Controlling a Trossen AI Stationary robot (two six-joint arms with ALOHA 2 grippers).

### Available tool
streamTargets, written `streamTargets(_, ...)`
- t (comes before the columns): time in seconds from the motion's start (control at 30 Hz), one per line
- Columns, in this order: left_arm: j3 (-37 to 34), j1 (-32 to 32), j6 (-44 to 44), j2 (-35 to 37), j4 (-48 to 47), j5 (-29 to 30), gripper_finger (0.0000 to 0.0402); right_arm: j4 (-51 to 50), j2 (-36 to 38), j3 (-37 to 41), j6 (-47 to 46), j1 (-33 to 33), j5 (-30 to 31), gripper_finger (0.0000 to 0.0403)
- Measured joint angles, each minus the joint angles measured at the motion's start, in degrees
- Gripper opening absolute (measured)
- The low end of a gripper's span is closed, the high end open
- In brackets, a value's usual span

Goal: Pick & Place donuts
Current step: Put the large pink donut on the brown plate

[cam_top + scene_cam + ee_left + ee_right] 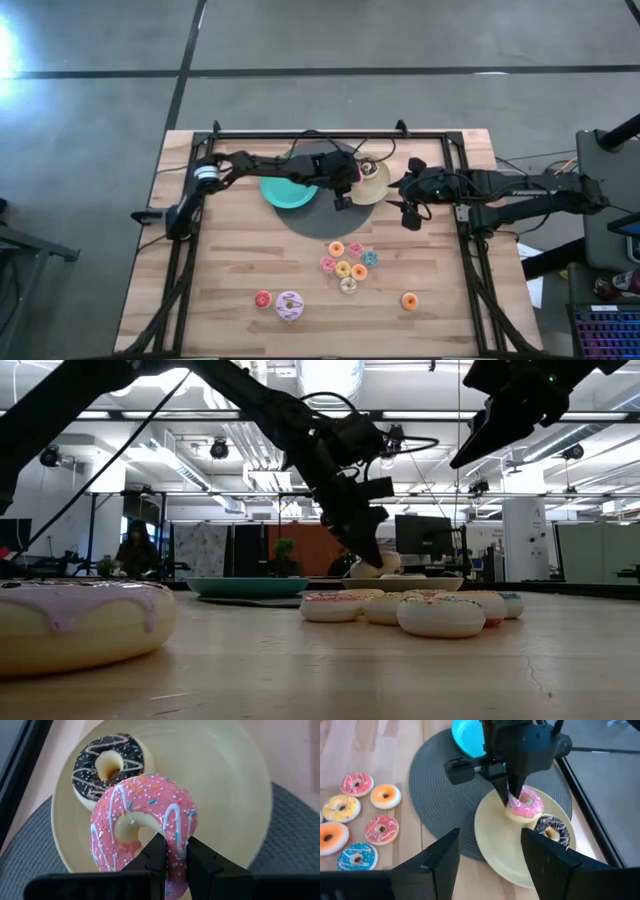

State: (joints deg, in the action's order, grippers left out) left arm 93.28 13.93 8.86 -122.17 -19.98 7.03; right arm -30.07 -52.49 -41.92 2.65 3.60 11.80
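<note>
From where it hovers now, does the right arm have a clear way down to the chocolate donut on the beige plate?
Probably not cleanly: the left gripper, shut on the pink donut, hangs right beside the chocolate donut over the beige plate. The open right gripper waits nearby.

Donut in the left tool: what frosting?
Pink frosting, white drizzle, coloured sprinkles on the donut; left wrist view shows it best.

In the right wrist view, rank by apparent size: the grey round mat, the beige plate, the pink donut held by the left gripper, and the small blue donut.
1. Grey round mat
2. Beige plate
3. Pink donut, pinched by the left gripper
4. Small blue donut

The last two look close: the blue donut lies nearer the camera, so their order is unsure.
</note>
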Motion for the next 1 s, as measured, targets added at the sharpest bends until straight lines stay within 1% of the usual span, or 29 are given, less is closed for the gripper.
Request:
streamTargets(0.27, 0.21, -0.04, -0.17, 0.32, -0.56, 0.04, 0.003, 0.22, 0.49, 1.77, -0.98, 0.0, 0.03, 0.02)
streamTargets(0.37, 0.76, -0.04, -0.2, 0.48, -2.42, 0.02, 0.003, 0.78, 0.9, 1.78, -0.93, 0.0, 0.04, 0.02)
streamTargets(0.63, 0.52, -0.04, -0.42, 0.51, -3.87, 0.02, 0.0031, 1.27, 1.53, 1.78, -0.98, 0.0, 0.04, 0.0188)
streamTargets(0.7, 0.52, -0.04, -0.46, 0.51, -3.88, 0.02, 0.0039, 1.42, 1.53, 1.78, -0.98, 0.0, 0.04, 0.0185)
streamTargets(0.9, 0.52, -0.04, -0.48, 0.55, -4.05, 0.04, 0.0086, 1.75, 1.53, 1.78, -1.04, 0.0, 0.04, 0.0178)
streamTargets(1.0, 0.7, -0.04, -0.47, 0.55, -4.09, 0.07, 0.0101, 1.73, 1.53, 1.78, -1.04, 0.0, 0.04, 0.0178)
